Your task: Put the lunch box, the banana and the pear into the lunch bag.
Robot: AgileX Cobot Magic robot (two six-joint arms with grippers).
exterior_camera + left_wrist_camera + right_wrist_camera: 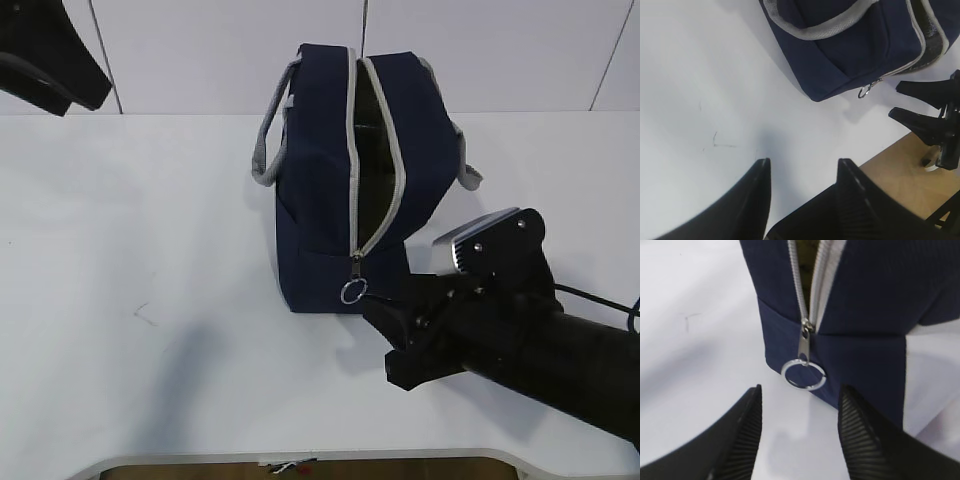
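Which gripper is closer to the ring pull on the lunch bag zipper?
The right gripper: its open jaws sit just short of the ring pull. The left gripper hangs over bare table, well away from it.

Bright, even light washes the white desk (150, 200), soft shadows pool at six o'clock, and both wrist views blur the near black jaws.

exterior slants down; wrist views close, share lunch bag (335, 180).
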